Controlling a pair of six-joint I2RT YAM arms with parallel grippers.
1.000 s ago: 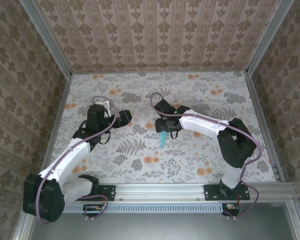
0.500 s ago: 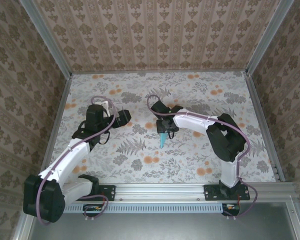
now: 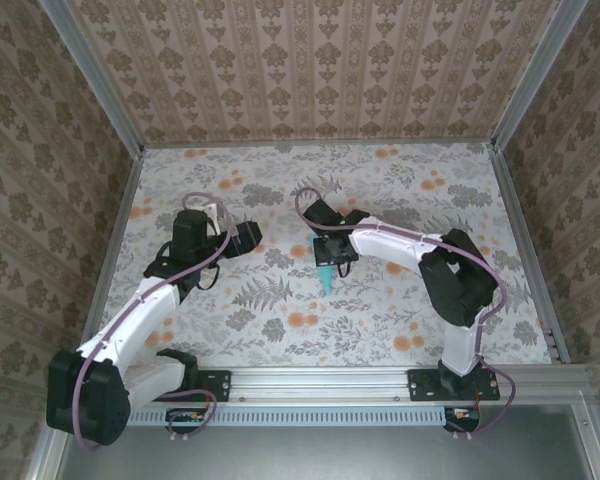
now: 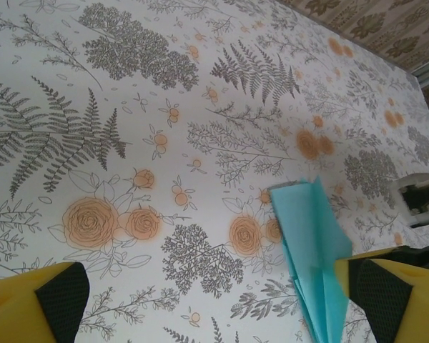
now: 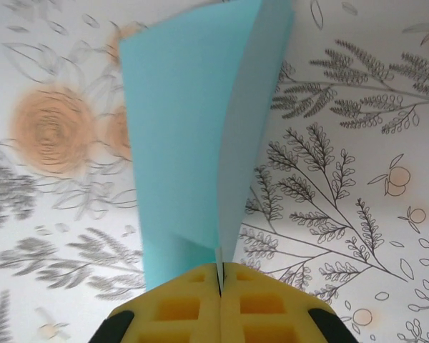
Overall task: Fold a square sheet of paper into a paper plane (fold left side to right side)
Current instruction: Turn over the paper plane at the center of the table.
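Two arms reach over the floral tabletop (image 3: 410, 300) in the top view. Near the table's middle, the right gripper (image 3: 332, 256) has its yellow pads (image 5: 193, 311) pressed together on the paper plane (image 3: 326, 279). In the right wrist view, the right gripper (image 5: 219, 275) shows both pads meeting flush, with a thin edge of light-blue paper caught in the seam. From that pinch the paper plane (image 5: 193, 143) runs toward 12 o'clock as two folded layers that part slightly along a crease. From above, the plane is a slim blue sliver sticking out of the gripper toward 6 o'clock, its narrow end aimed at the near rail (image 3: 320, 383). Whether that end touches the tabletop cannot be told. The left gripper (image 3: 246, 236) sits at 9 o'clock of the plane, apart from it, with its jaws spread wide and nothing between them. In the left wrist view, the left gripper (image 4: 214, 304) shows one yellow finger at 7 o'clock and the other at 4 o'clock, with bare flowered surface between. The paper plane (image 4: 311, 250) appears there at 4 o'clock, broad end up and narrowing toward the bottom edge, just beside the finger on that side.
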